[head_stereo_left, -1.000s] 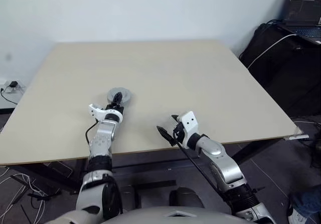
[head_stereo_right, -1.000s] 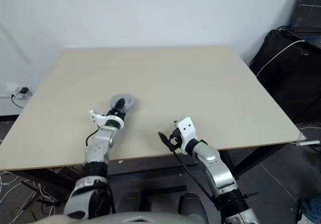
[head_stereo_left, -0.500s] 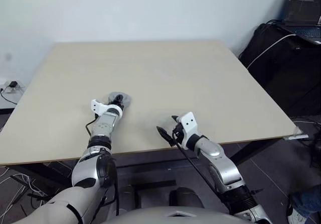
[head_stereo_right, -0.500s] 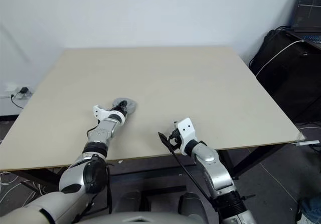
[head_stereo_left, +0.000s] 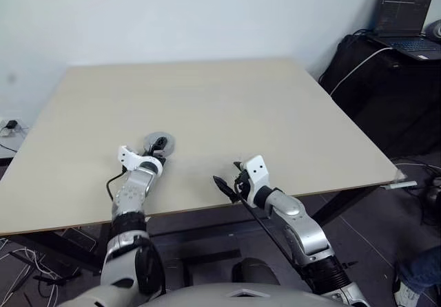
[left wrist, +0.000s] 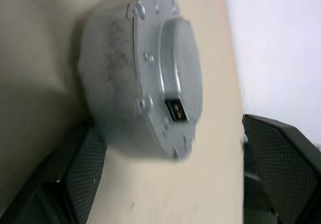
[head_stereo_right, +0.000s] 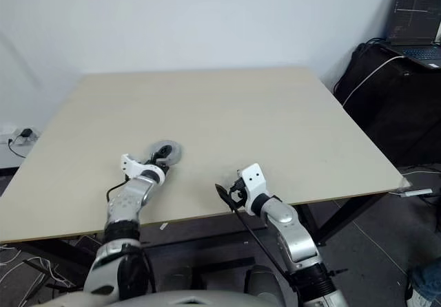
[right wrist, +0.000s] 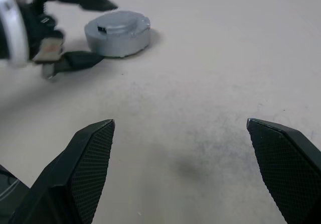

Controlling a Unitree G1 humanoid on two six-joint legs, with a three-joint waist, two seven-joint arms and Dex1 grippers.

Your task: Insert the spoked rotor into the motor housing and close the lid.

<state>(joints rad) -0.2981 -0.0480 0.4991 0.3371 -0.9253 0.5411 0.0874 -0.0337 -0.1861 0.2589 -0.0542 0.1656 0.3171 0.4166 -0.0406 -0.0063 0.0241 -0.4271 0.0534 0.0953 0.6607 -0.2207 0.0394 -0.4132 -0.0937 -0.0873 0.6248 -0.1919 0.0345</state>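
A pale table (head_stereo_left: 227, 107) stands against a white wall, with a laptop (head_stereo_left: 403, 19) on dark gear at far right. Near the left front edge sits the closed motor: the lid (right wrist: 120, 21) is seated on the housing (left wrist: 108, 83), a grey drum with a raised top and a small socket. The rotor presumably lies inside, so the assembly looks finished.

The left gripper (head_stereo_right: 160, 160) has its fingers spread wide on either side of the drum, holding nothing; the wrist view shows one finger on each flank with clear gaps. That fits a release after pressing the lid down. A second ago this gripper reached over the top of the lid with its fingers closer together; it has since opened and come down lower.

The right gripper (head_stereo_left: 224, 185) hangs fully open and empty over the front edge, well right of the motor, unmoved, apparently parked out of the way.
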